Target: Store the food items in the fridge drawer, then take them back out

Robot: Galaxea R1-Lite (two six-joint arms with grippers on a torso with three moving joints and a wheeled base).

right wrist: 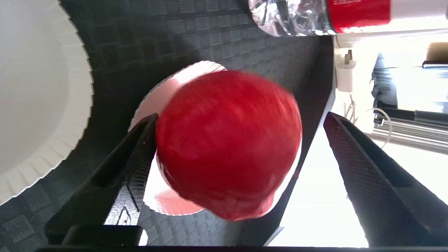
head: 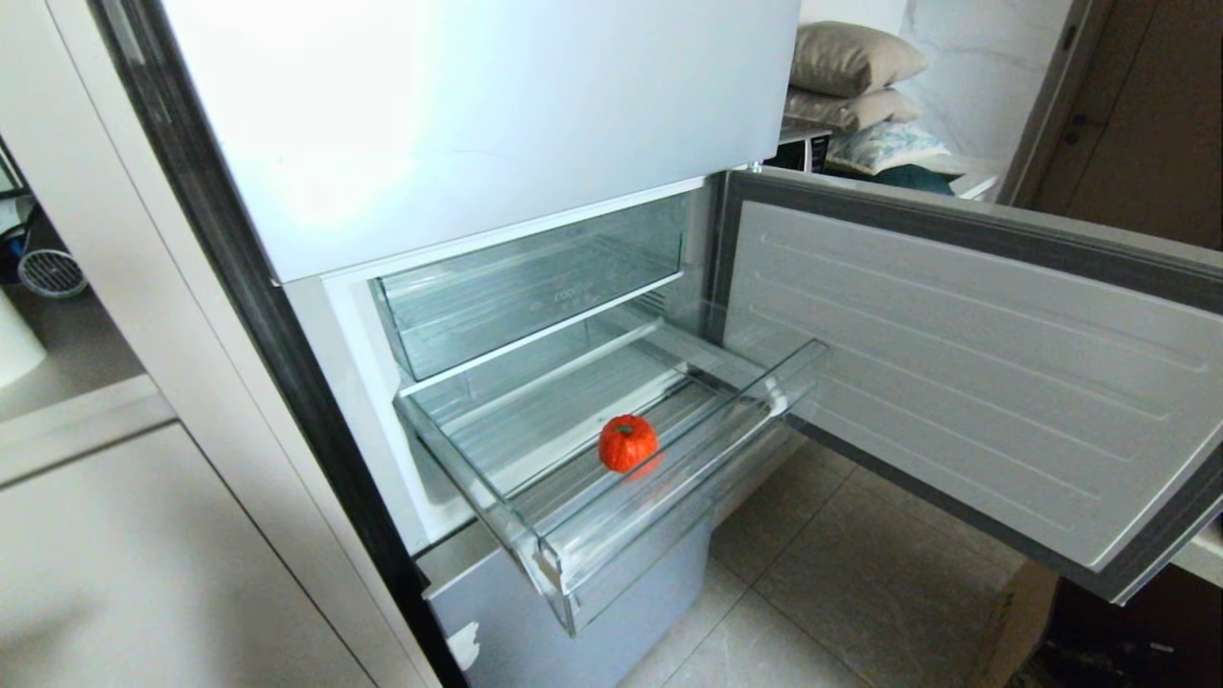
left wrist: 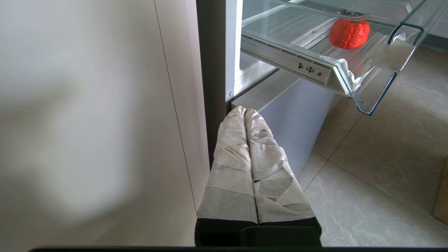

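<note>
Your left tool [left wrist: 245,112] sits low beside the fridge, its taped fingers pressed together and holding nothing. I would treat it as parked.

The fridge door [head: 955,382] stands open and the fridge drawer [head: 678,478] is pulled well out. The orange-red pumpkin [head: 628,442] rests alone on its ribbed floor, near the front lip. The left wrist view also shows it sitting inside the clear drawer.

Your right tool [right wrist: 241,116] is out of the head view. Its own camera shows it over a dark checked surface [right wrist: 175,35] with the jaws spread wide. The round red one [right wrist: 227,143] sits between them, above a small paper plate [right wrist: 157,101]. One finger touches the fruit and the other stands well clear, so nothing is clamped. A larger paper plate [right wrist: 35,87] lies just beside.

One food item is therefore in the drawer and the other is outside it. From this moment alone you cannot tell whether the red one has yet to go in or has already come back out. Either way, the pumpkin must end up out of the drawer.

The water bottle [right wrist: 297,17] has a red label with white print too small to read. The clear bin [head: 535,287] above the drawer carries faint lettering, and the drawer's side rail shows small marks in the left wrist view. None of it is legible.
</note>
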